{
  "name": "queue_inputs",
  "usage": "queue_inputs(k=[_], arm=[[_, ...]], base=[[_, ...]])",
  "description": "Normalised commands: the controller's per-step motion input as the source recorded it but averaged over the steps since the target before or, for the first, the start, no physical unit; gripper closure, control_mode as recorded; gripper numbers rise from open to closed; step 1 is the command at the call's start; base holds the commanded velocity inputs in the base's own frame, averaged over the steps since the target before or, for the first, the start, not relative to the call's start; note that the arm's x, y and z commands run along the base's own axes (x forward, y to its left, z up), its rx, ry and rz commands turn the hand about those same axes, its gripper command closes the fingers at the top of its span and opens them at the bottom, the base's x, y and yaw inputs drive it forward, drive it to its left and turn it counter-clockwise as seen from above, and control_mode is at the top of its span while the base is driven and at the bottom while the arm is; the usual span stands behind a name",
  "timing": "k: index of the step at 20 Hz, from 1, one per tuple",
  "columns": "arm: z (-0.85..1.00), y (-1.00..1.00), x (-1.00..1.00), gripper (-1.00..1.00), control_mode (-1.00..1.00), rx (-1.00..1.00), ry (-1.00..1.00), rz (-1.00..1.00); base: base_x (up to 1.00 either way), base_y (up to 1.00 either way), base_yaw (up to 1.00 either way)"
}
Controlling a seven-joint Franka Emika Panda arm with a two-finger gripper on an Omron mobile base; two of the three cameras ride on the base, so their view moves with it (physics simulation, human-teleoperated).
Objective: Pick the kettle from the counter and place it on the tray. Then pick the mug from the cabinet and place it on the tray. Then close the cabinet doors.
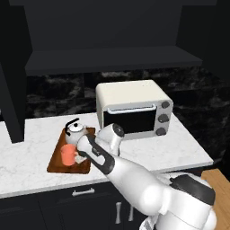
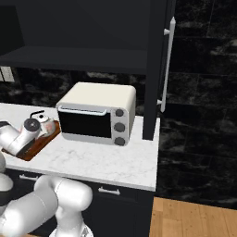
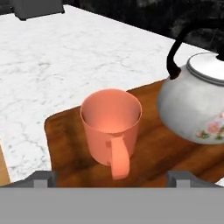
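Standing upright on the dark brown tray (image 3: 175, 157), the orange mug (image 3: 111, 127) has its side handle turned toward the camera on the hand, and the whitish-grey kettle (image 3: 192, 105) sits just beside it on the same board, apart from it, with its black arched handle rising above the lid. The tool (image 3: 112, 177) is spread wide: its 2 dark fingertips (image 3: 41, 178) stand on either side of the mug without touching it, and it has hold of nothing. From the left base camera the tray (image 1: 56, 162) lies on the white marble tabletop (image 1: 148, 152) to the left of a cream toaster oven (image 1: 134, 108). Above, the black cabinet (image 1: 112, 58) stands open, and 1 door with a long silver handle (image 2: 167, 65) shows in the right base view.
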Motion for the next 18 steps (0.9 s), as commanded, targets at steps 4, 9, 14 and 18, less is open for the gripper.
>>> queue_inputs(k=[4,9,14,18], arm=[[0.52,-0.03,-0.42,-1.00,-1.00,0.02,0.00,-0.04],[0.45,-0.07,-0.64,-1.00,-1.00,0.00,0.00,-0.04],[0.47,-0.15,-0.67,-1.00,-1.00,0.00,0.00,-0.03],[0.52,-0.12,-0.50,-1.00,-1.00,0.00,0.00,-0.11]], base=[[0.00,0.00,0.00],[0.00,0.00,0.00],[0.00,0.00,0.00],[0.00,0.00,0.00]])
